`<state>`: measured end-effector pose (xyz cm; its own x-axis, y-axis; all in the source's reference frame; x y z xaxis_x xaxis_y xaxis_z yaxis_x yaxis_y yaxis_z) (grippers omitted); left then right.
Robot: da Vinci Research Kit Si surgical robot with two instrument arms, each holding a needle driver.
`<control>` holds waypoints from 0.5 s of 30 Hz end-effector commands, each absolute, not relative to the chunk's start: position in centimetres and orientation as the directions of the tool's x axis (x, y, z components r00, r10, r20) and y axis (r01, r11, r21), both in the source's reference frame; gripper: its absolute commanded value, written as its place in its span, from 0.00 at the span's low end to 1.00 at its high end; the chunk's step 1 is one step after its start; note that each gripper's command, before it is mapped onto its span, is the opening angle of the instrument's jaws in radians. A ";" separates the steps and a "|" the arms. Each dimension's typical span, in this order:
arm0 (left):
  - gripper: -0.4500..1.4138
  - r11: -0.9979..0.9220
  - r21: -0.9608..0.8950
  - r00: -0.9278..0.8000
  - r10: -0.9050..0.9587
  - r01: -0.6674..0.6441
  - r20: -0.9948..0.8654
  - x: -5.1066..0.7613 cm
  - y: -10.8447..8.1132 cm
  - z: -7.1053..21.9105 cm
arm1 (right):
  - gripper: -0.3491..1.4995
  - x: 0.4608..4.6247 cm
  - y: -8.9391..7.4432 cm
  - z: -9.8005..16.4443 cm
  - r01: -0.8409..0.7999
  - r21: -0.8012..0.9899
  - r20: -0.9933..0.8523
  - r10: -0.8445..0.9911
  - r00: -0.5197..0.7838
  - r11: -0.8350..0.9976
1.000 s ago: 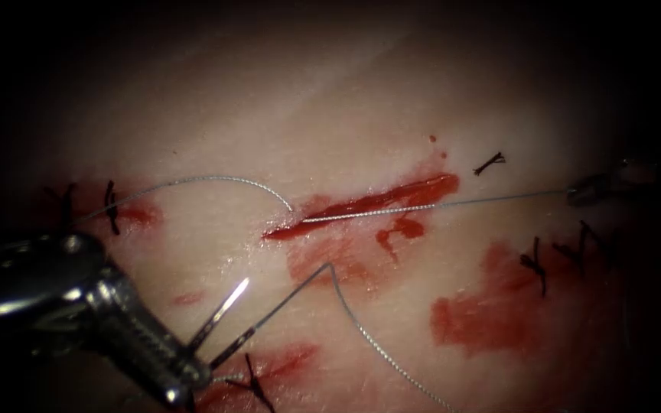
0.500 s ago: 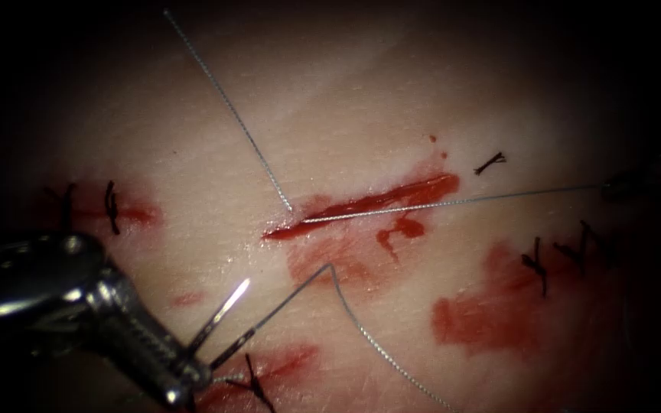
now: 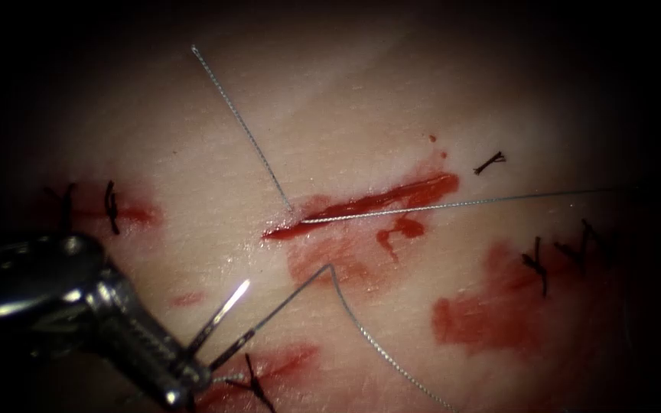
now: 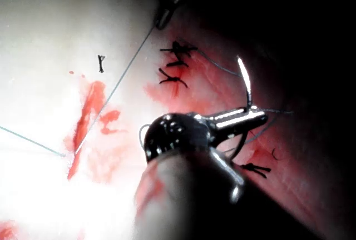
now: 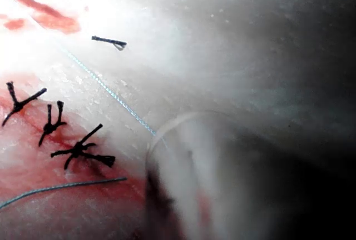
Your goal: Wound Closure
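While the left tool (image 3: 193, 365) sits at the near left with its jaws closed on the needle (image 3: 223, 310) near its rear end, the point stands free above the tissue (image 3: 330, 99), left of and nearer than the cut (image 3: 361, 205). Thread (image 3: 453, 203) runs taut from the cut's left end out to the right edge; a second strand (image 3: 242, 126) rises to the far left. Far of the cut the tissue lies unbroken.

From the left wrist, the left tool (image 4: 245, 119) clamps the needle (image 4: 245, 81), its tip clear of the tissue. The right tool (image 4: 167, 12) grips the thread (image 4: 119, 81). Three dark knots (image 4: 173, 62) lie beside it.

From the right wrist, thread (image 5: 111, 93) crosses tissue past four dark stitch ends (image 5: 78, 150).
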<state>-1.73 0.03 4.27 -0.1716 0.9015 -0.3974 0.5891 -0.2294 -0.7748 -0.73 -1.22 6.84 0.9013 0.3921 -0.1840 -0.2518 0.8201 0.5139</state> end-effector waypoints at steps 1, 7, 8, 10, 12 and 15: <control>0.00 -0.229 -0.775 -0.172 0.902 0.589 -0.397 -1.78 0.0 4.3 | 0.76 -0.57 -1.3 6.9 -0.219 0.488 -0.220 0.362 0.906 0.845; 0.00 -0.229 -0.776 -0.170 0.903 0.588 -0.394 -1.78 0.0 4.3 | 0.66 -0.34 -1.3 6.5 -0.231 0.430 -0.252 0.361 0.898 0.873; 0.00 -0.227 -0.776 -0.174 0.901 0.589 -0.397 -1.78 0.0 4.3 | 0.64 -0.26 -1.3 6.5 -0.212 0.427 -0.258 0.344 0.903 0.879; 0.00 -0.227 -0.776 -0.175 0.901 0.588 -0.396 -1.78 0.0 4.4 | 0.59 -0.02 -1.2 6.4 -0.186 0.423 -0.269 0.319 0.909 0.887; 0.00 -0.228 -0.776 -0.174 0.901 0.588 -0.396 -1.78 0.0 4.4 | 0.58 0.26 -1.2 6.3 -0.165 0.423 -0.290 0.306 0.907 0.891; 0.00 -0.228 -0.777 -0.173 0.902 0.587 -0.396 -1.78 0.0 4.4 | 0.47 0.68 -1.2 6.2 -0.067 0.385 -0.364 0.218 0.905 0.920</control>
<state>-1.74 0.04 4.33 -0.1735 0.9018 -0.3957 0.5867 -0.2281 -0.7770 0.53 -1.20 6.19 0.9080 0.1909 -0.3731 -0.0428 0.9278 0.3706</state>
